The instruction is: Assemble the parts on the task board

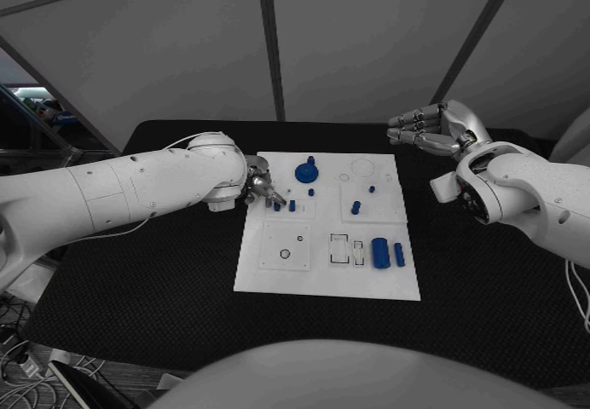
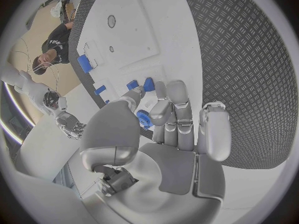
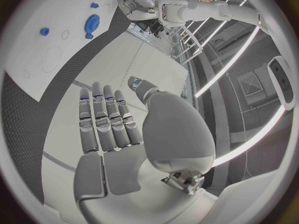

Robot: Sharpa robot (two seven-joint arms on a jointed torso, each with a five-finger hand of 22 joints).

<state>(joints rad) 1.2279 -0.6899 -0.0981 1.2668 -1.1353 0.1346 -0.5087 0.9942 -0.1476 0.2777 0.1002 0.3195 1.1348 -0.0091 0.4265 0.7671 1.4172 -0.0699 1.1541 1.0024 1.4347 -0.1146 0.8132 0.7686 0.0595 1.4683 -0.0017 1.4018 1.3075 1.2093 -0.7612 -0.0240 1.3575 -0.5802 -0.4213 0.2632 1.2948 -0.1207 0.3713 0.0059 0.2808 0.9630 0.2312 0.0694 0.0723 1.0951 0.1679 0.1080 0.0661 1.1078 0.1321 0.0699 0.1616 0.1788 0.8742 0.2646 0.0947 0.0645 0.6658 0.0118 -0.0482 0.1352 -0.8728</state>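
Now the left hand (image 1: 261,191) pinches a small blue part (image 2: 148,84) over the smooth white task board (image 1: 277,277) — right hand (image 1: 428,129) hangs partly open, fingers together.

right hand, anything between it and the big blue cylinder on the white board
Nothing visible does. The silver right hand hangs partly open beyond the white task board's far right corner, and the big blue cylinder lies near the board's right edge with bare board and table between.

Even, fairly dim overhead light falls on the scene, with soft shadows. The white task board (image 1: 327,223) looks near overexposed against the black worktop (image 1: 147,281). Both wrist views bend strongly at their rims, and bright ceiling strips possibly flare there.
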